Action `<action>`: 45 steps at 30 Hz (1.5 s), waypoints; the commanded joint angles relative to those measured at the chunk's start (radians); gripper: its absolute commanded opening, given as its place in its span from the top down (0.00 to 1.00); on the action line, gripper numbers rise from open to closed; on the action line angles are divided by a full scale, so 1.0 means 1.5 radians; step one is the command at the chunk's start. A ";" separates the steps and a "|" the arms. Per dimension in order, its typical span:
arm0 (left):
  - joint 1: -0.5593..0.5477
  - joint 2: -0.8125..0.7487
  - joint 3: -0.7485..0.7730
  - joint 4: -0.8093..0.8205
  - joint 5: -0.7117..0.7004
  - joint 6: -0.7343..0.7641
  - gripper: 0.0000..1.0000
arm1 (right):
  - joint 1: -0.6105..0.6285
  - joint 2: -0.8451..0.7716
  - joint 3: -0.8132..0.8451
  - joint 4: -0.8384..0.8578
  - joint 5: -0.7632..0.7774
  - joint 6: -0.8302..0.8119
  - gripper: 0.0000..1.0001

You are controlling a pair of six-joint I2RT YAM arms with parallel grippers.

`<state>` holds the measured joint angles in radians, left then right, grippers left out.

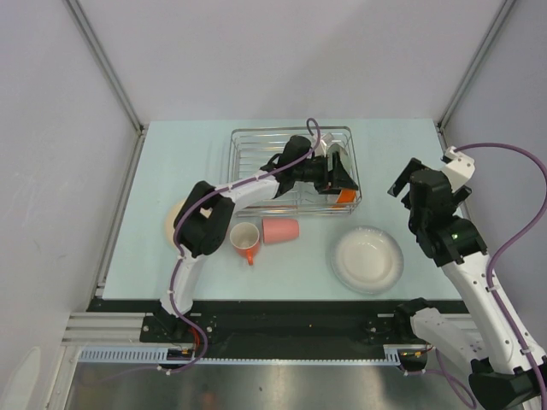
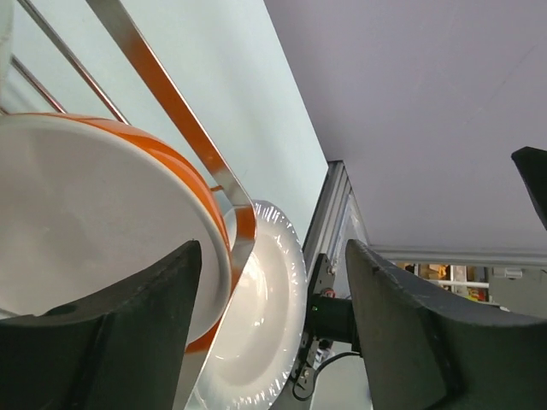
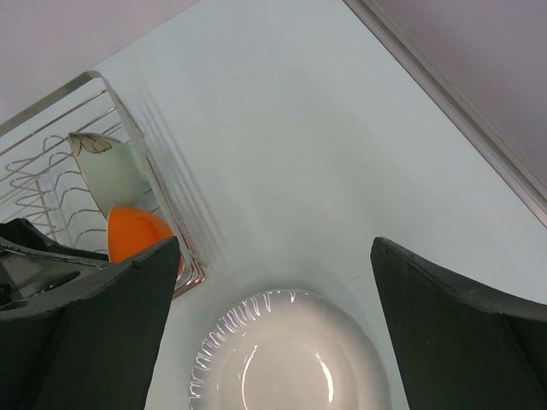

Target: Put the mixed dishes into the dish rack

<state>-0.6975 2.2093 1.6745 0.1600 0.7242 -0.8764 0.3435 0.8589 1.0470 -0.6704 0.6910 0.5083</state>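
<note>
**Top view.** The dish rack (image 1: 291, 130) stands at the far middle of the worktop (image 1: 171, 162). My left end effector (image 1: 340, 177) reaches into its right end, over the orange cup (image 1: 344, 199). A mug (image 1: 244, 239), a pink tumbler (image 1: 280, 230) lying on its side and a whitish plate (image 1: 367, 259) wait on the worktop, near the rack. My right end effector (image 1: 408, 190) hangs to the right of the rack.

**Left wrist view.** The jaws stand apart with nothing clamped between them. The cup, white inside with an orange outside, leans against the rack's corner wire beside one finger (image 2: 162, 325).

**Right wrist view.** The fingers (image 3: 111, 316) are spread wide and hold nothing. The plate lies directly below them. In the rack's corner the cup sits next to a pale green bowl (image 3: 107, 175) that stands on edge.

**Handling, as I judge it.**
- The plate is glossy and round, with a fluted rim and a shallow well.
- It looks stiff, probably slippery, and likely to break if dropped.
- It lies flat, so I would take it at the raised rim, one finger above and one below.
- The mug and tumbler look light, and I would pinch each across its wall.
</note>
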 commanded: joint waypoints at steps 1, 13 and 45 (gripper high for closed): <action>-0.008 -0.014 0.006 0.035 0.030 -0.010 0.25 | 0.004 -0.012 0.005 -0.003 0.010 0.007 0.00; -0.006 -0.083 0.075 -0.045 0.108 0.062 0.10 | -0.003 0.057 -0.035 -0.057 0.030 0.039 0.00; 0.004 -0.083 0.036 -0.026 0.083 0.110 0.11 | -0.049 0.125 -0.084 0.080 -0.118 0.037 0.00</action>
<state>-0.6846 2.0682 1.7111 0.0391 0.8413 -0.6743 0.2707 1.0653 0.8978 -0.5449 0.4896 0.5503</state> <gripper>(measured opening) 0.894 0.995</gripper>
